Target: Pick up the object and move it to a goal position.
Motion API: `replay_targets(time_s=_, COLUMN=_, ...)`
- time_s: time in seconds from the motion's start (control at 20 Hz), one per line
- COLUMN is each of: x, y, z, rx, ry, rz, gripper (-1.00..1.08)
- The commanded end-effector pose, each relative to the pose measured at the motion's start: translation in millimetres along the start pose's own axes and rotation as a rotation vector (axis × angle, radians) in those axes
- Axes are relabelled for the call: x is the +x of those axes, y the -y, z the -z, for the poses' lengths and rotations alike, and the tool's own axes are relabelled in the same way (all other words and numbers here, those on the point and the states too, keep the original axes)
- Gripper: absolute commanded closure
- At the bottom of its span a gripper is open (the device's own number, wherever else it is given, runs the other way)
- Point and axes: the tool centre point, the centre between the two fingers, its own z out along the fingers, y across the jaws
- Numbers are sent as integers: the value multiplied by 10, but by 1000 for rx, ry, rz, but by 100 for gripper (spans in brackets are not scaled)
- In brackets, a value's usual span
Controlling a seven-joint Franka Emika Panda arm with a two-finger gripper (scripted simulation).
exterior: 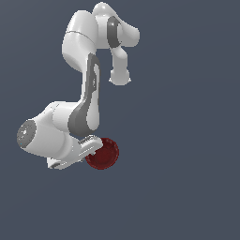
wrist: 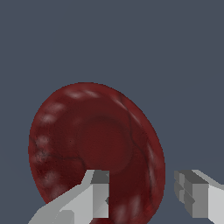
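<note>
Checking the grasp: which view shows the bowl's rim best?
The wrist view: the bowl fills it, ribbed rim visible, one pincer finger across its edge. The exterior view shows only a small red disc beside the arm.

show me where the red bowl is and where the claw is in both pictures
red bowl (exterior: 104,153), exterior view, middle of its inside.
red bowl (wrist: 94,144), wrist view, centre of its inside.
claw (wrist: 142,197), wrist view, midway between the fingertips.
claw (exterior: 89,149), exterior view, at the bowl's edge.

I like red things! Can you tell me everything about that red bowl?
The red bowl is small, round and shallow, dark red with pale shiny patches along its ribbed rim and thin dark lines like cracks. It looks glazed. It sits right at the robot's hand, rim between the two grey fingers. The hand looks open; whether a finger touches it is unclear.
</note>
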Motion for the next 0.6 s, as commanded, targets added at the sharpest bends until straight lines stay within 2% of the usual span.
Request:
replay_targets(time_s=0.0, x=-19, y=-70, z=-17, rx=20, ry=-6, rz=21, gripper=-20)
replay_targets(time_s=0.3, x=-59, y=-172, z=-44, rx=47, ry=-16, rz=48, gripper=-20)
replay_targets(time_s=0.55, x=-69, y=-189, z=-49, rx=50, ry=-17, rz=50, gripper=-20)
